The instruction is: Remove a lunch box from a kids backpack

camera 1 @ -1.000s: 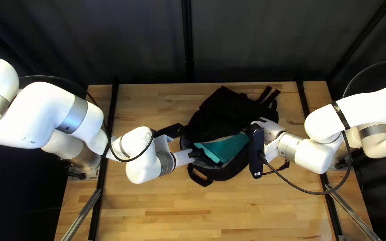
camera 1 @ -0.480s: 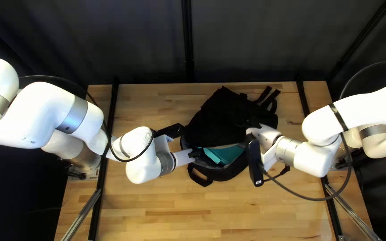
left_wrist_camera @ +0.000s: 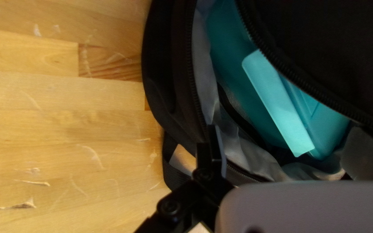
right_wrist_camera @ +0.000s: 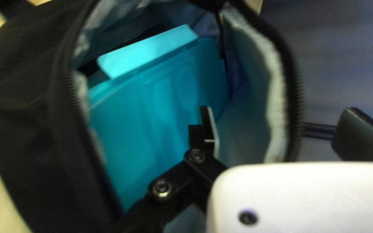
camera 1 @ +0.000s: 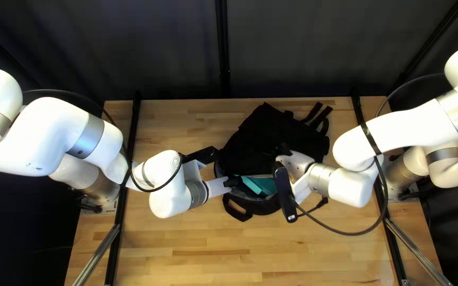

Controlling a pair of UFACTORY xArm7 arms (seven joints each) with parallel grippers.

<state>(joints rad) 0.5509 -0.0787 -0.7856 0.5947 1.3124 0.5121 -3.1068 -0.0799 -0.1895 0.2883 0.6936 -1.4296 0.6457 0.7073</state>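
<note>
A black kids backpack (camera 1: 268,135) lies unzipped in the middle of the table. Inside it sits a teal lunch box (camera 1: 259,184), mostly covered by the upper flap. My left gripper (camera 1: 232,182) rests at the left rim of the opening, open; one finger (left_wrist_camera: 210,145) sits on the zipper edge beside the lunch box (left_wrist_camera: 235,74). My right gripper (camera 1: 277,171) reaches into the opening from the right, open. Its one visible finger (right_wrist_camera: 205,127) stands just over the flat face of the lunch box (right_wrist_camera: 154,123), beside the pale lining (right_wrist_camera: 257,97). Each gripper's other finger is hidden.
The backpack's straps (camera 1: 318,113) trail toward the far edge of the table, and a carry handle (camera 1: 235,208) loops toward the near side. Bare wooden table (camera 1: 229,250) stretches along the near side. A light teal latch tab (right_wrist_camera: 144,51) lies on the box's near left edge.
My right arm has moved left and pushed its gripper into the backpack's opening. The flap has sunk, so less of the teal box shows. The left arm has not moved.
</note>
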